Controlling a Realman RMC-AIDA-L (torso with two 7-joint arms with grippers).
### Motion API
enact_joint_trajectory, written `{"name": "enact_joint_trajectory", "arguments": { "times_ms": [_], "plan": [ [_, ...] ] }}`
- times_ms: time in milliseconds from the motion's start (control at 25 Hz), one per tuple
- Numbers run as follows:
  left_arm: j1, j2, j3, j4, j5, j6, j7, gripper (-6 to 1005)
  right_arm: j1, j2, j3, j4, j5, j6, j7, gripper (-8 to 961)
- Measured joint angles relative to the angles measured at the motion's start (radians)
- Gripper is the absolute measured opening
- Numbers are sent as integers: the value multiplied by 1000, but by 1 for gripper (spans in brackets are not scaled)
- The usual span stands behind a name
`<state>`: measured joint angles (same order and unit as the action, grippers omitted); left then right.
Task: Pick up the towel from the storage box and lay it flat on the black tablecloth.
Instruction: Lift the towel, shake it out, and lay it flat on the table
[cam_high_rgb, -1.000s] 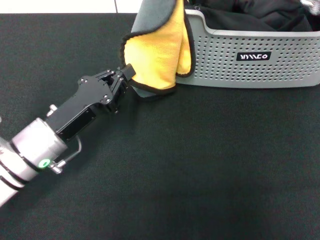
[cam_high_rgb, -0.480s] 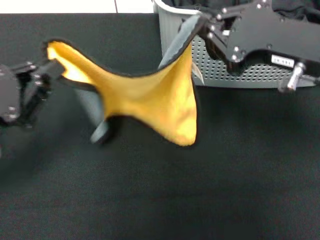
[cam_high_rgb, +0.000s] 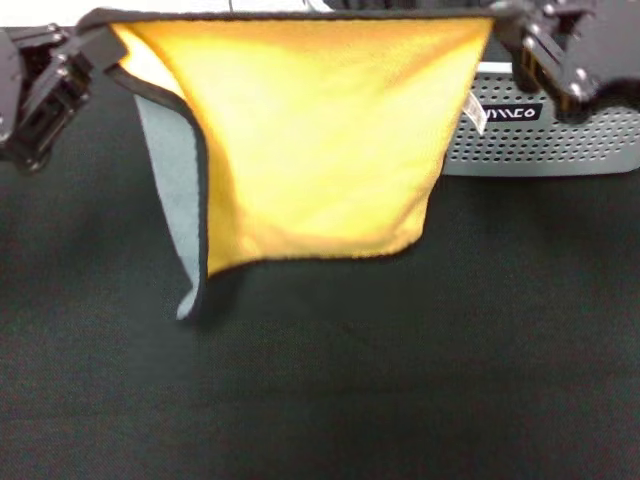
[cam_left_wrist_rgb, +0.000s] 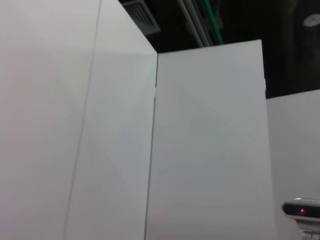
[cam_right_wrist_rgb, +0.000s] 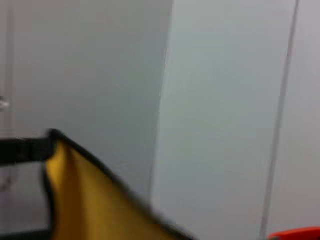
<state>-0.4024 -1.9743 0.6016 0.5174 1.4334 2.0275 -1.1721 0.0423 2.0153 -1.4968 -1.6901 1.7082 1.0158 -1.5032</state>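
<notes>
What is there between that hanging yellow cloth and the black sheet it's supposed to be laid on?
Nothing visible. The towel hangs stretched between the left gripper and the right gripper, each holding a top corner. The black tablecloth below and in front of it is bare, and the storage box sits behind the towel.

The towel (cam_high_rgb: 320, 140) hangs in front of the storage box (cam_high_rgb: 560, 140), hiding the left part of its near wall and part of its label. The left claw (cam_high_rgb: 85, 45) and right claw (cam_high_rgb: 505, 30) are cut by the head view's edges. The right wrist view shows a blurred corner of the towel (cam_right_wrist_rgb: 85, 200). The left wrist view shows mostly white panels.
</notes>
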Motion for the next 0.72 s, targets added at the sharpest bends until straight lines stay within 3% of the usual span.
{"name": "enact_joint_trajectory", "arguments": {
  "times_ms": [160, 280, 480, 560, 640, 720],
  "plan": [
    [11, 0, 32, 5, 48, 3, -21, 19, -93, -1, 47, 0, 129, 173, -38, 81],
    [45, 4, 107, 6, 39, 8, -36, 20, -218, 8, 100, -37, 213, 316, -57, 82],
    [118, 31, 387, 79, -85, 13, -74, 22, -323, 15, 157, 4, 317, 516, -48, 83],
    [146, 56, 518, 113, -167, 14, -76, 22, -349, 15, 156, 25, 329, 552, -53, 83],
    [182, 106, 694, 165, -297, 15, -89, 23, -365, 14, 154, 45, 340, 584, -60, 84],
    [196, 132, 771, 192, -364, 15, -97, 24, -377, 14, 154, 61, 353, 612, -69, 84]
  ]
}}
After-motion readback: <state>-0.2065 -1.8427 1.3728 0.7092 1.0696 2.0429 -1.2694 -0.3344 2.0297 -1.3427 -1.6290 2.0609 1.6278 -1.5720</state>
